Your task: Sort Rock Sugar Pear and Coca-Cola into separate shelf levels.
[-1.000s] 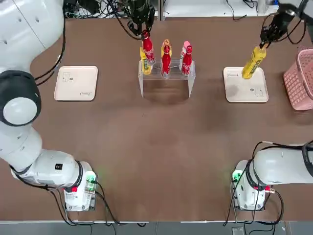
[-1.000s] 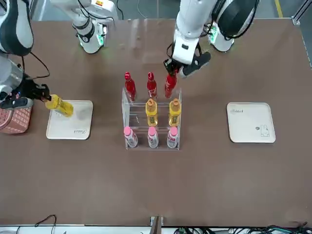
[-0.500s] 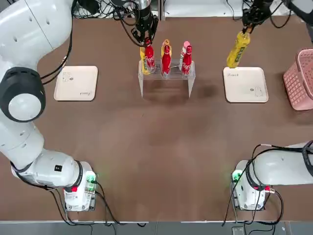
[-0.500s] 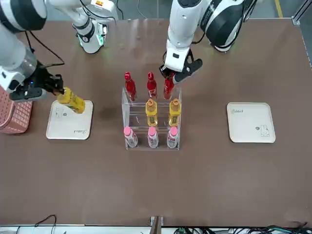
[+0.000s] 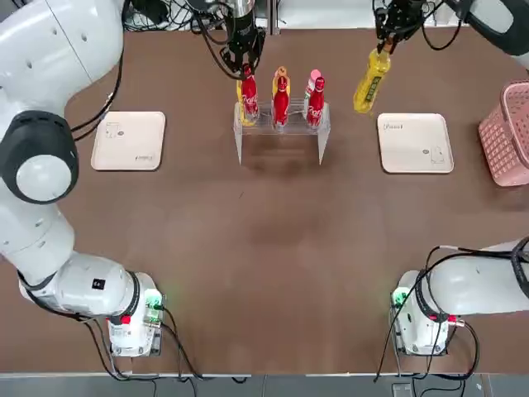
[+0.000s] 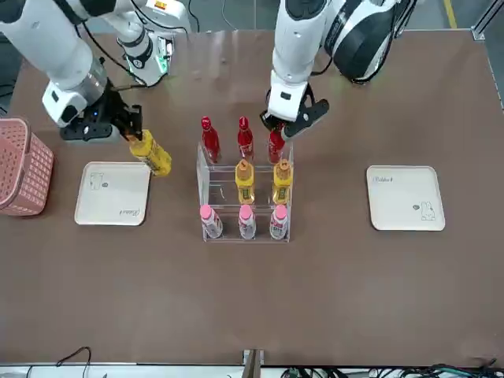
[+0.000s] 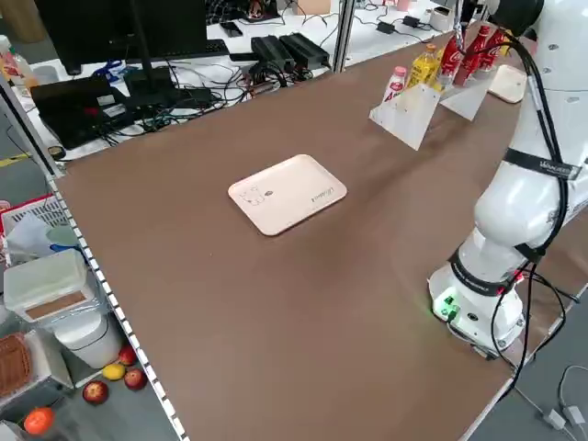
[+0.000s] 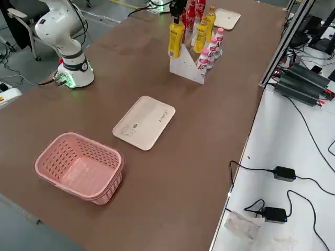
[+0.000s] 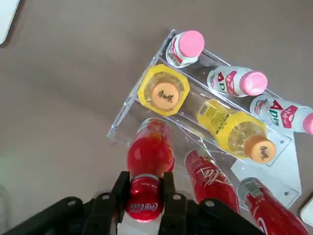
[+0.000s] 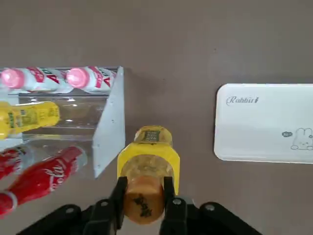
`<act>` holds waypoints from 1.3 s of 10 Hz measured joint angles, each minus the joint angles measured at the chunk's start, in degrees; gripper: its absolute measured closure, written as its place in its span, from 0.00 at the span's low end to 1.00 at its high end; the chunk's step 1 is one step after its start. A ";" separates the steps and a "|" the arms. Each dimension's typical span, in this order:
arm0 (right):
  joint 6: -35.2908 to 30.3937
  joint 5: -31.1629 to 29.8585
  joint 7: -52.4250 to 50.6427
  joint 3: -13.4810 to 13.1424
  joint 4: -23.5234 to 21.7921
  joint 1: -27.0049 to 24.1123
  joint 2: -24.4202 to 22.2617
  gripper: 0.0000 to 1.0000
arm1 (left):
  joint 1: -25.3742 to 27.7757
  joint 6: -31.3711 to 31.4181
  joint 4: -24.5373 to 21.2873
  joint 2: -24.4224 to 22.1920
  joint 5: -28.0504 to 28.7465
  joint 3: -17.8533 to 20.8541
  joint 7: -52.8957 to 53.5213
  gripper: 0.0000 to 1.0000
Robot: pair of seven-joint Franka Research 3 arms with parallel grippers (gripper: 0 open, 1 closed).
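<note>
- Pinching Coca-Cola in left gripper jaws, top-view 11 o'clock of shelf levels.
- Pinching Rock Sugar Pear in right gripper jaws, 2 o'clock.

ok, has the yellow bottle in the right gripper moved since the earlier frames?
Yes: the yellow bottle left its spot over the tray, toward the rack.

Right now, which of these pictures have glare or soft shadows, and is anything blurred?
Left wrist view: glints along the clear rack; a far corner object is too blurred to name. Right wrist view: soft shadow beside the rack. Top view: dark shadow below the rack's front.
</note>
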 joint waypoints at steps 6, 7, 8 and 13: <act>-0.11 0.80 10.93 1.13 7.50 8.02 5.21 0.66 | -1.84 0.00 0.13 2.24 3.61 -0.01 -0.02 0.67; 0.06 0.80 11.92 1.47 8.23 8.34 7.11 0.66 | -1.82 0.00 0.15 2.25 3.79 0.00 -0.02 0.67; 0.15 0.80 12.38 1.57 8.74 8.65 8.69 0.66 | -1.80 0.00 0.15 2.25 3.87 0.01 -0.02 0.67; -0.02 -0.07 14.93 1.54 12.78 9.80 11.90 0.66 | -1.12 -0.01 0.31 2.26 3.98 0.16 -0.02 0.67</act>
